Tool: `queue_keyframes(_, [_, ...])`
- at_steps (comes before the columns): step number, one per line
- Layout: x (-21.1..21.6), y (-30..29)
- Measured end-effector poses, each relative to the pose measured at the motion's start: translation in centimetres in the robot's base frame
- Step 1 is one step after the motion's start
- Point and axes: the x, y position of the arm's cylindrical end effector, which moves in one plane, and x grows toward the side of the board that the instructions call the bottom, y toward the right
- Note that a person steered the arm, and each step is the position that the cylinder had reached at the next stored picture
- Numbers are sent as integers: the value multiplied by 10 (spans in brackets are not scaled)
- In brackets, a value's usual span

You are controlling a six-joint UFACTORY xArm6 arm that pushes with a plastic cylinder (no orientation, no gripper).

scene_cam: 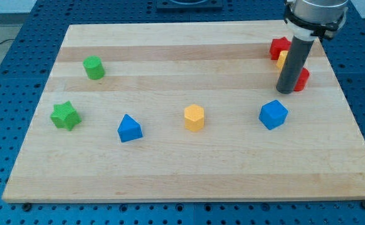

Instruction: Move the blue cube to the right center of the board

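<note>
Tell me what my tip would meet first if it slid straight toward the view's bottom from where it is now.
Probably the blue cube: it sits just below my tip, slightly to the view's left. It may only clip the cube's right edge; depth is hard to judge here.

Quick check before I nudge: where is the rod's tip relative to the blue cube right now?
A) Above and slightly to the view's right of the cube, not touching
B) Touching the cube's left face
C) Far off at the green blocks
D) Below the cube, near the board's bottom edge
A: my tip sits just toward the view's top and slightly right of the blue cube, with bare board showing between them.
</note>
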Motion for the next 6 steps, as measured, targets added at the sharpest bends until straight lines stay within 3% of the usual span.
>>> queue_keyframes(3, [84,54])
queue_keyframes(4, [115,13])
queue_keyframes(5, [118,-58])
queue_keyframes(6, [85,-72])
